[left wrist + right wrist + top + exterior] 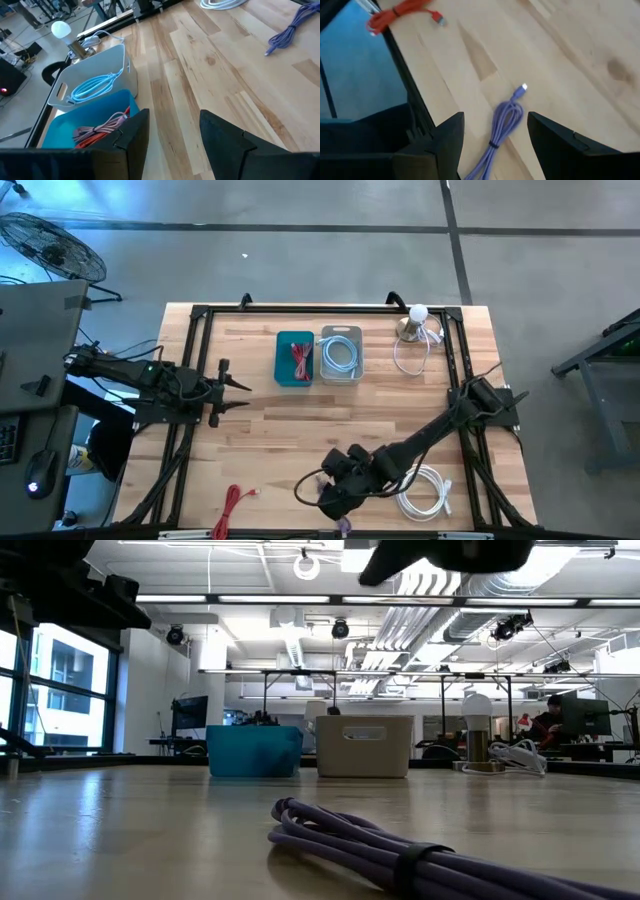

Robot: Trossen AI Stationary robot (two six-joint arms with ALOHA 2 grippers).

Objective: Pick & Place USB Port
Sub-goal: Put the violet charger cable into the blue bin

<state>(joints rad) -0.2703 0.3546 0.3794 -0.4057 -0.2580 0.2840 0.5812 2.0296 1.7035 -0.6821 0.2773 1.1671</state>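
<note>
Purple cable point(504, 124) below the open, empty right gripper point(492, 131)

Bright, even light from ceiling strips point(300, 600) in low view. Soft shadows on table point(300, 430). Low view: purple cable point(400, 850) up close blurred. Window point(60, 680) glare.

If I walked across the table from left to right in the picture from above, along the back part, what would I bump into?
Left gripper → blue bin with red cables → grey bin with a light blue cable → lamp with its white cord.
</note>
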